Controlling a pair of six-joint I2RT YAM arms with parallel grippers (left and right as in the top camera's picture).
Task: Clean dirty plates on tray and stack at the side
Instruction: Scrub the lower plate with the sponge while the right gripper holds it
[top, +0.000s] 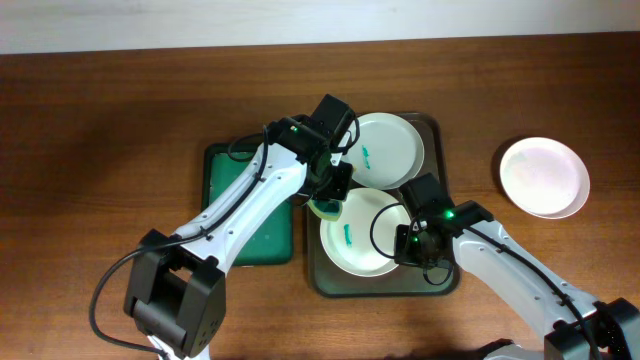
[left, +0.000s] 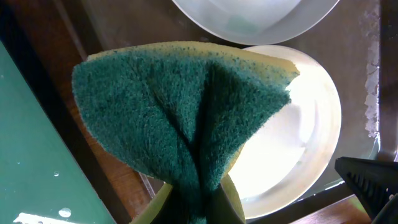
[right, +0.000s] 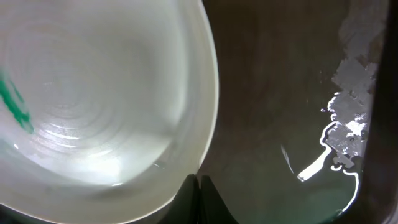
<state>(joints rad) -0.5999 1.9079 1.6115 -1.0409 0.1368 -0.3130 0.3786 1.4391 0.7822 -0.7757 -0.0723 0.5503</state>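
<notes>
Closest to my left wrist lens is the sponge (left: 186, 124), folded green side out and pinched in the left end effector (top: 328, 200), which hangs above the upper-left rim of the near plate (top: 365, 240). That plate lies at the front of the tray (top: 335, 285) with a teal smear (top: 349, 235) in its middle. The right end effector (top: 410, 246) sits at its right rim, fingers pressed together; I cannot tell whether the rim is caught between them. The far plate (top: 388, 145), also smeared, lies at the back of the tray. The third plate (top: 545, 177) rests off the tray on the surface (top: 100, 120), well to the right. A green tray (top: 225, 170) lies just left of the tray.
</notes>
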